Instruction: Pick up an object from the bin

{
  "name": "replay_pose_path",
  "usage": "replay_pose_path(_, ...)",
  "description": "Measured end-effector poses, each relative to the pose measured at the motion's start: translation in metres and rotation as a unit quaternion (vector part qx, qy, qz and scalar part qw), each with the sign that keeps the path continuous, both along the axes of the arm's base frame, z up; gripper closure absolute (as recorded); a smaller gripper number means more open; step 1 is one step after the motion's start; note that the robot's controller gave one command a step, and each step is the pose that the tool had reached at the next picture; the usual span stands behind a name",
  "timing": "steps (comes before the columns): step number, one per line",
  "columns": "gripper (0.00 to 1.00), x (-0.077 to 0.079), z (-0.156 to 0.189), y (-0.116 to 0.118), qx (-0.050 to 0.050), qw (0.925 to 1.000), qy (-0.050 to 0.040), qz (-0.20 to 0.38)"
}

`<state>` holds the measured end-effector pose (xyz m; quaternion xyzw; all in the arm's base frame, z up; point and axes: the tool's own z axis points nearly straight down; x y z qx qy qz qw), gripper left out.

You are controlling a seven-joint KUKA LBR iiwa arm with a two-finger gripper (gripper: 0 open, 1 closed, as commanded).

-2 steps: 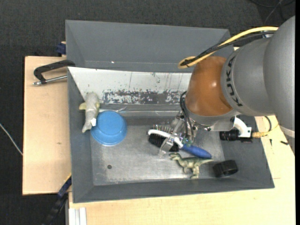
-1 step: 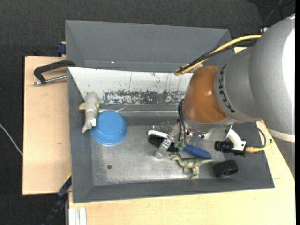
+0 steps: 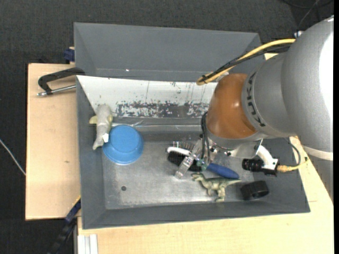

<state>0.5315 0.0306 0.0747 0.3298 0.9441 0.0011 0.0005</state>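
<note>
grey bin [image 3: 143, 189] w/ tool [image 3: 203, 155] over heap [image 3: 213, 180]

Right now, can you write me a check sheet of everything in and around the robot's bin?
Surface: grey metal bin, bottom scuffed.
Job's things: small heap under the gripper: blue pen-like stick, green toy lizard, black-and-white piece.
Clutter: blue cup and pale toy figure at left; black roll at right.
Grippers: gripper over the small heap.
Cables: yellow-and-black cable on the arm.
Surroundings: dark floor.
</note>
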Motion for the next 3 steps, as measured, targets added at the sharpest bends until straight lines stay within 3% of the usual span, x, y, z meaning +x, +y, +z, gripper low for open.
replay_pose_path(1,1.00,0.001,0.002,0.000,0.000,1.0000,-0.0015,0.000)
replay_pose_path(3,1.00,0.005,0.127,0.002,0.000,1.0000,-0.0047,0.003)
